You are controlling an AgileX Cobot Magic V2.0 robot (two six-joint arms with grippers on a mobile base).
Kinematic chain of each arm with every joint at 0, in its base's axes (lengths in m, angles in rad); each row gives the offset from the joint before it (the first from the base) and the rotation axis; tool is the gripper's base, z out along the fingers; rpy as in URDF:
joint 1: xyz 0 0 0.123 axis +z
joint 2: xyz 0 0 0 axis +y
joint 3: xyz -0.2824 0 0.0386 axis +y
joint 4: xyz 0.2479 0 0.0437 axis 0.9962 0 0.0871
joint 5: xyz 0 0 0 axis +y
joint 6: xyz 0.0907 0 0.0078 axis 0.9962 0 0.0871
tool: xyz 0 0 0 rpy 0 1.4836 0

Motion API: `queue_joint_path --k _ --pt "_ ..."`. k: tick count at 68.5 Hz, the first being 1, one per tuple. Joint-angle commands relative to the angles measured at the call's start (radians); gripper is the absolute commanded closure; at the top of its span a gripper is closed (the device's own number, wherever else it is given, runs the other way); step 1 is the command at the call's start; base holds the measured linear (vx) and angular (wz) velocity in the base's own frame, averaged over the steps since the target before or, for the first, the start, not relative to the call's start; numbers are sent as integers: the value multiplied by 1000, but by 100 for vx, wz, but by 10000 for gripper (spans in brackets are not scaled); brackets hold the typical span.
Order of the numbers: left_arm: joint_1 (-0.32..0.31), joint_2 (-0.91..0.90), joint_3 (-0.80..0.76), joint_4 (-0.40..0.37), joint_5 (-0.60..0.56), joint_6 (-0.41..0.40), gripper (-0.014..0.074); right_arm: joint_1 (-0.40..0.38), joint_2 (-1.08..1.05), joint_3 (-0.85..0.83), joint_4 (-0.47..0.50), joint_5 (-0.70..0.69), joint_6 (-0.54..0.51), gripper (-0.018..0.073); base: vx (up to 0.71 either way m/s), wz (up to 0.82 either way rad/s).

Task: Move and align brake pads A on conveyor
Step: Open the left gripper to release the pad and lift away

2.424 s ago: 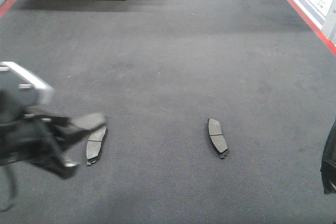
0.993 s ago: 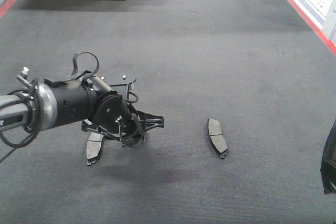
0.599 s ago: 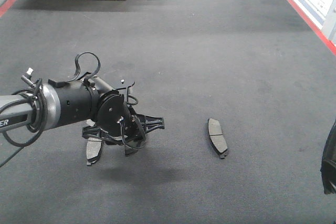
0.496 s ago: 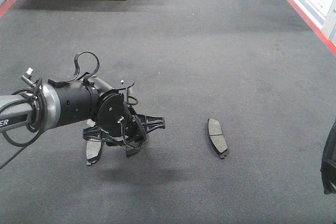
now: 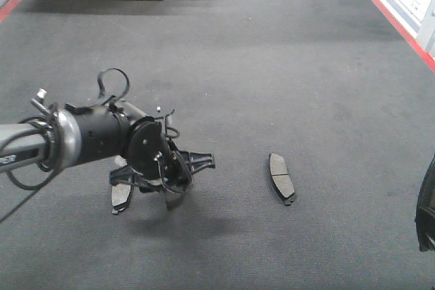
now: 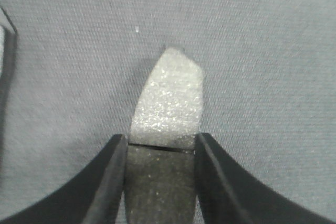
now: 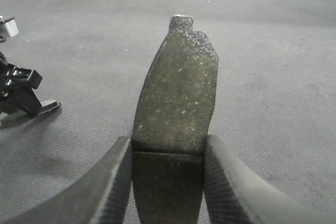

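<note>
**Two pads down, two in the air**

The conveyor [image 5: 285, 59] has two brake pads [image 5: 281, 178] lying well apart, not lined up. The left gripper [image 6: 160, 148] pinches a third pad [image 6: 169, 100]. The right gripper [image 7: 168, 153] pinches a fourth [image 7: 178, 87]. Both need placing.

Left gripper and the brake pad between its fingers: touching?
Touching. The left wrist view shows the left gripper with both fingers pressed against the brake pad's edges.

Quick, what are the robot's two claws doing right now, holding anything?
Left gripper: closed on a brake pad, above the belt.
Right gripper: closed on another brake pad.
</note>
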Motion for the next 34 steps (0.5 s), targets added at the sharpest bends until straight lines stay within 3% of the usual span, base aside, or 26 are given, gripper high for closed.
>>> queue_joint_path --k 1,18,34 --pt "-14 -33 -27 -16 -20 6 283 -1 8 -31 -17 -95 -6 517 0 0" --pt "-29 -28 -28 -9 -35 14 195 -1 8 -31 -17 -95 -6 517 0 0" --pt "-29 -104 -28 71 -54 4 188 -1 8 -31 -17 -95 -6 517 0 0"
